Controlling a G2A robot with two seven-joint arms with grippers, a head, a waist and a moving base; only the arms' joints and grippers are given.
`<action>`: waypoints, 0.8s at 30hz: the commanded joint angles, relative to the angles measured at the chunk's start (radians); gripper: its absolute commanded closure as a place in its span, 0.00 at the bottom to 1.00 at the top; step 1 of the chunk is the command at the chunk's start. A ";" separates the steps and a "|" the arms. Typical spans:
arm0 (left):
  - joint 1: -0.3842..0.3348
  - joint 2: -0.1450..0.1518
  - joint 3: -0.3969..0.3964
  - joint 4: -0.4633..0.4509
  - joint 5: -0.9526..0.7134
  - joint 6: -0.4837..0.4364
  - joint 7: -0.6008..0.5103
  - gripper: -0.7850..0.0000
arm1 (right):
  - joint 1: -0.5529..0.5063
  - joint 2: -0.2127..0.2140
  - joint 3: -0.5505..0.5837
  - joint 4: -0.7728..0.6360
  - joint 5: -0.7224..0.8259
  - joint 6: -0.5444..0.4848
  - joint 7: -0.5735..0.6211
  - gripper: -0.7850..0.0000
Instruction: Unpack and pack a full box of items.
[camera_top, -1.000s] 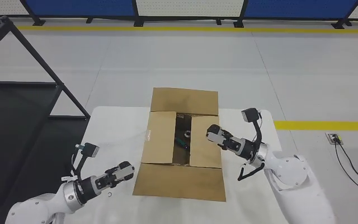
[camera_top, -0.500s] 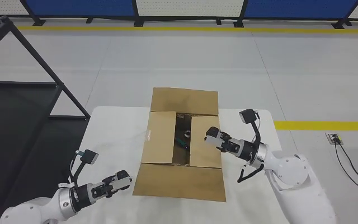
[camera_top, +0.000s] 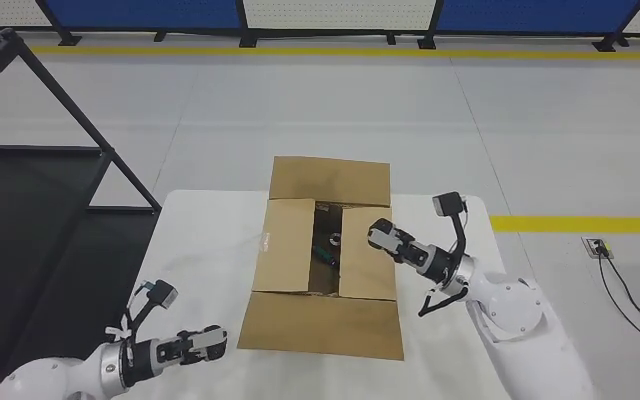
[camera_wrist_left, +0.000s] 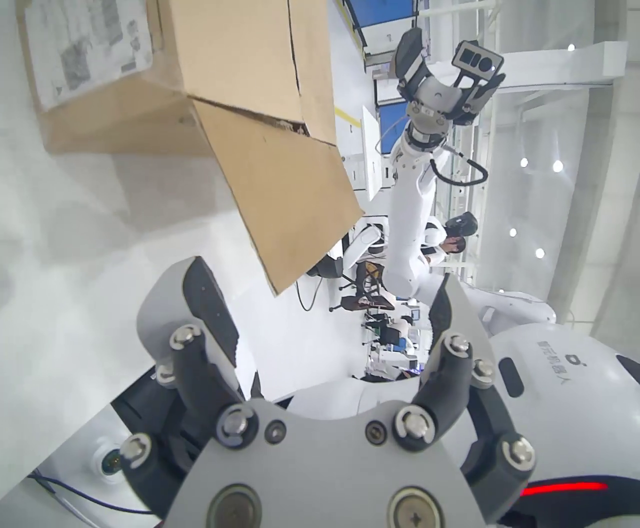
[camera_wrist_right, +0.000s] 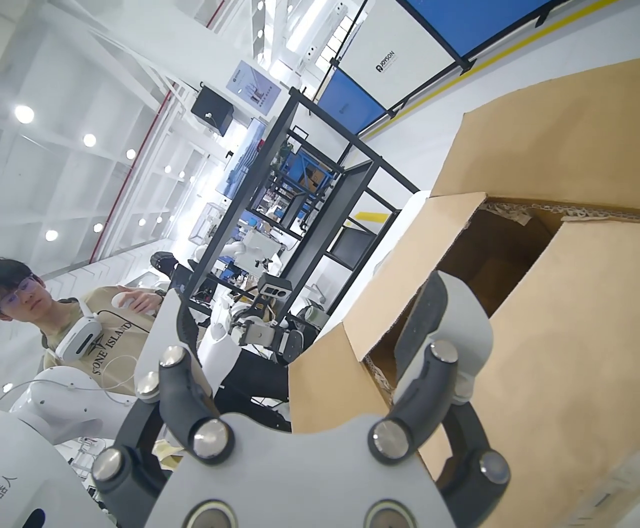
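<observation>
My left jaws are spread wide with nothing between them. My left fingers (camera_wrist_left: 210, 305) are well apart in the left wrist view. They hover low over the white bench (camera_top: 200, 240) at its near left corner. That puts them just off the left corner of the cardboard box's (camera_top: 320, 255) near flap (camera_top: 320, 325), and they are not touching it. From that wrist I see the box (camera_wrist_left: 240, 75) side-on, with the near flap (camera_wrist_left: 295, 200) jutting out over the bench.

The box sits in the middle of the bench. Its far flap (camera_top: 330, 180) and near flap are folded outward. The left flap (camera_top: 288, 245) and right flap (camera_top: 362, 278) lie across the top, with a narrow gap between them. Through the gap I can see a few dark items (camera_top: 325, 248) inside, too small to name.

My right jaws are spread too and hold nothing. In the top view they sit over the far half of the right flap, a little way from the gap. The right wrist view shows the box (camera_wrist_right: 550, 325) close up. One of my right fingers (camera_wrist_right: 425, 320) stands in front of the dark opening, and a cardboard edge shows between the two fingers. I cannot tell whether either pad actually touches the cardboard.
</observation>
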 joint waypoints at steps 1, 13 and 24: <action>-0.010 0.003 0.009 0.019 -0.019 0.007 -0.013 0.00 | 0.007 0.000 0.001 0.009 0.004 -0.010 -0.004 0.00; -0.132 0.008 0.206 0.103 0.009 0.024 0.031 0.00 | 0.011 0.003 0.012 0.053 0.019 -0.029 -0.024 0.00; -0.133 0.016 0.203 0.085 -0.085 -0.031 0.076 0.00 | 0.005 0.003 0.007 0.057 0.045 -0.018 -0.039 0.00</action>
